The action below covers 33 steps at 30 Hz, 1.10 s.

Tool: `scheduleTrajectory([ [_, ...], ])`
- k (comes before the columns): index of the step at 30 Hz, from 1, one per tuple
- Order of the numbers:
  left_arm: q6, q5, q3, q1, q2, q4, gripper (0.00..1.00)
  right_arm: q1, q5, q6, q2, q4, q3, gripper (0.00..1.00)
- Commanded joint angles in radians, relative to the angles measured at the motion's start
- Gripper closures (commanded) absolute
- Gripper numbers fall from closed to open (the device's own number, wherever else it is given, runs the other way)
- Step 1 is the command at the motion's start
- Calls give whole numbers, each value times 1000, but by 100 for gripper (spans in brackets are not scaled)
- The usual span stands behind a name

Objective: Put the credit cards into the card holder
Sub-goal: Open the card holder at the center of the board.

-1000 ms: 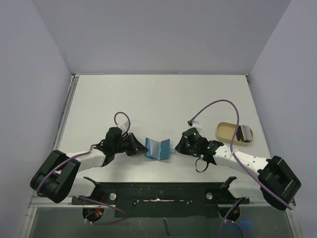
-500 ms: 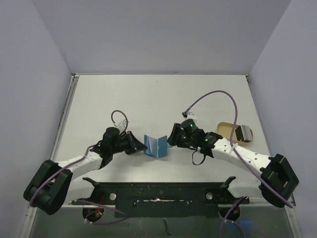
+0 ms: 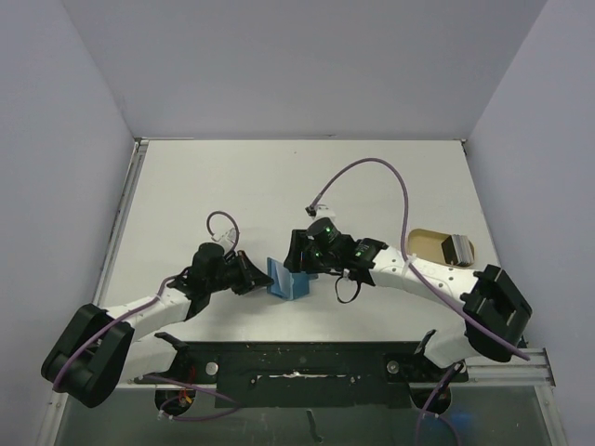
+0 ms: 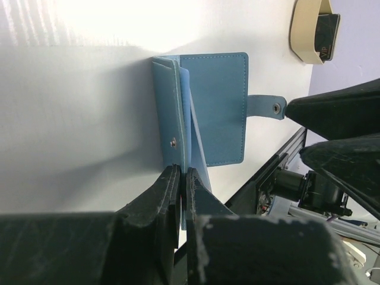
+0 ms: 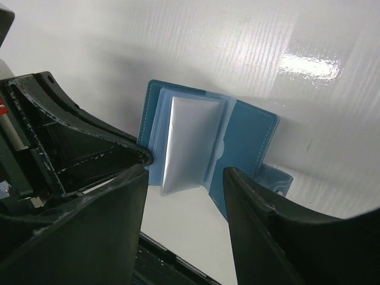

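left hand [image 4: 181, 175]: pinched shut on one flap of the holder [image 4: 217, 107]
right hand [image 5: 185, 169]: open, close by the holder
holder: stands spread open on the table [image 3: 279, 186]

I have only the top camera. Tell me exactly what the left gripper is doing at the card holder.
Observer: On the left wrist camera, the left gripper is shut on the near edge of one leaf of the card holder. The other leaf, the one with the snap tab, is free.
Operator: Now report the right gripper's jaws.
Observer: On the right wrist camera, the right gripper is open. Its fingers are spread to either side of the holder's lighter blue inside, and there is no card in them.
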Motion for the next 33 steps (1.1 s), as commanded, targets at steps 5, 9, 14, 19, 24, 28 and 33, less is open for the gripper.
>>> scheduleTrajectory([
  [5,17,-11,-21,-6,-18,46,100,1,-120,-35,122,138,49,45],
  [9,17,-11,-23,-7,-11,47,100,1,-159,-31,187,161,57,43],
  [14,23,-10,-19,-7,-7,41,100,-1,-173,-31,236,171,69,38],
  [19,25,1,-16,-7,-1,40,100,-6,-189,-31,271,180,81,36],
  [24,21,2,-22,-8,-15,40,100,-9,-175,-28,299,168,81,36],
  [28,23,0,-22,-7,-23,37,100,-13,-146,-31,305,148,72,38],
  [33,26,3,-19,-8,-25,34,100,-26,-135,-29,301,150,55,42],
])
